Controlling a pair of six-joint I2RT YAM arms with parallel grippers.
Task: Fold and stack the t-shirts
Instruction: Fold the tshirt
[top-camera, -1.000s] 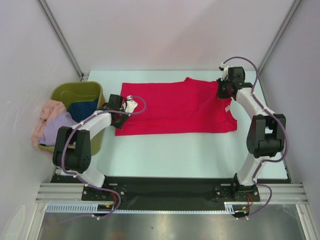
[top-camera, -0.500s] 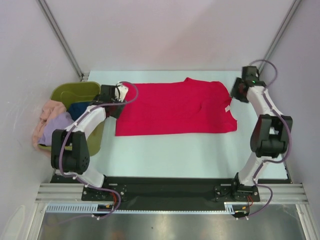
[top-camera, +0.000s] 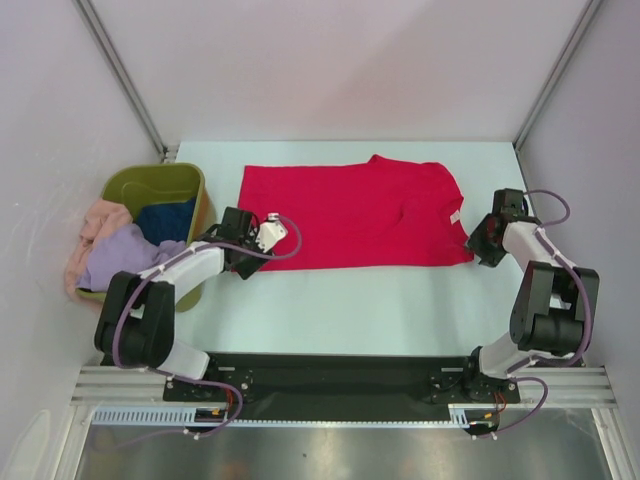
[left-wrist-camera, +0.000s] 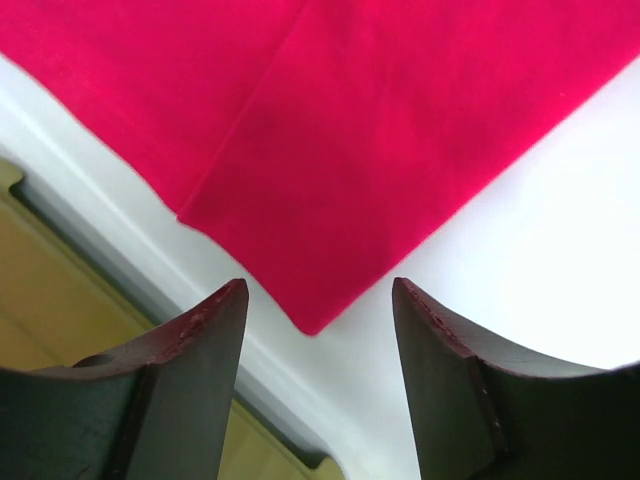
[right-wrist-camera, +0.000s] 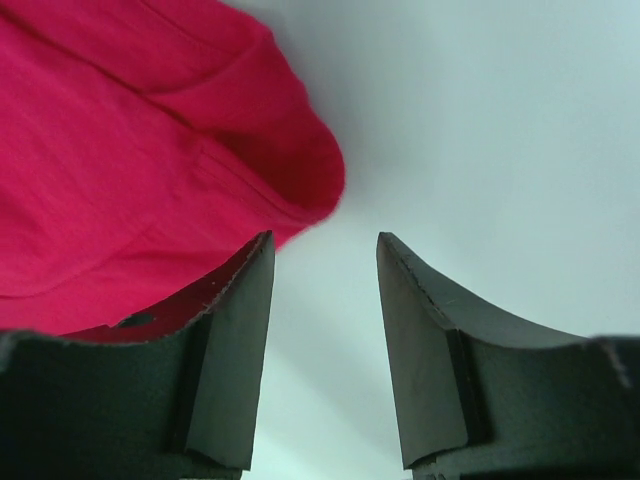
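Red tee (top-camera: 355, 215) lies flat mid-frame on the white surface (top-camera: 350, 300) | left jaws spread, pinching nothing, and the tee's lower-left corner sits right in the gap between them | right jaws spread and empty, the tee's rounded lower-right edge just beside one finger | other tees (top-camera: 120, 262) heaped in the green tub (top-camera: 150, 175), frame left

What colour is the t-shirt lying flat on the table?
The t-shirt is bright red, seen best in the top external view.

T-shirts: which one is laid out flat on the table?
The red t-shirt; the lavender, peach-pink and dark blue ones are bunched at the olive-green tub.
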